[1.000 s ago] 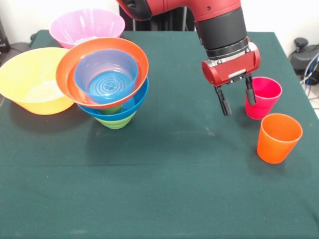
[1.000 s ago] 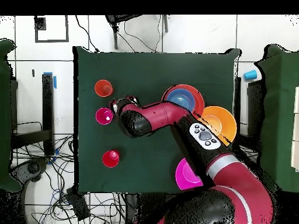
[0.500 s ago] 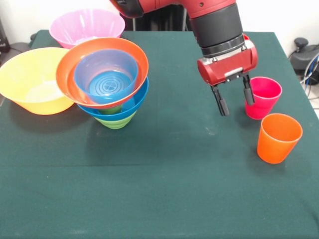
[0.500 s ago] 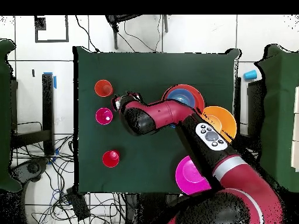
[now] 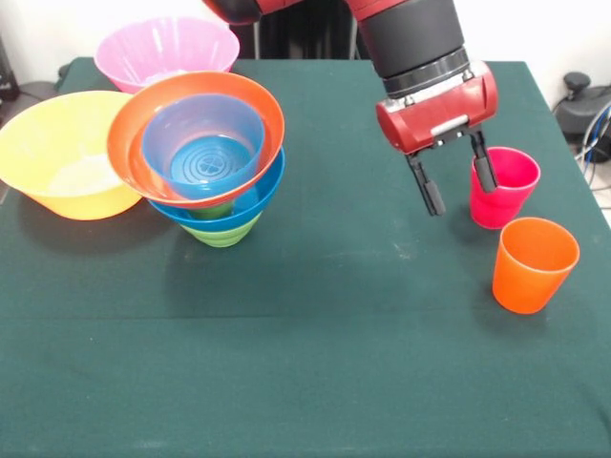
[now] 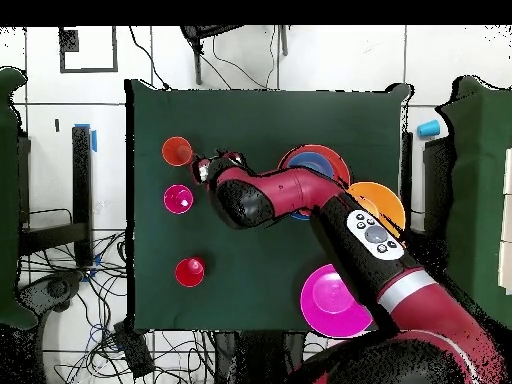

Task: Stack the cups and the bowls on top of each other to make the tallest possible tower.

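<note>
Green worktop. The claw hangs above it, fingers spread and holding nothing, tips clear of the cloth. One finger crosses in front of the rim of the pink cup, which stands just beside the claw; whether they touch cannot be told. The other finger points down over bare cloth.

Orange cup stands upright near the claw, on the side toward the camera in the front view, close to the pink cup but apart from it. Overhead, a red cup stands alone, well apart from the claw on its other side, beyond the pink cup.

The tower is well away from the claw across open cloth: green bowl at the base, blue bowl on it, orange-red bowl tilted toward the camera, small clear blue bowl nested inside. Yellow bowl touches the tower's left side in the front view; pink bowl sits behind.

No readable writing on anything.

The arm comes down steeply, wrist clearly tilted; overhead it lies bent across the worktop.
</note>
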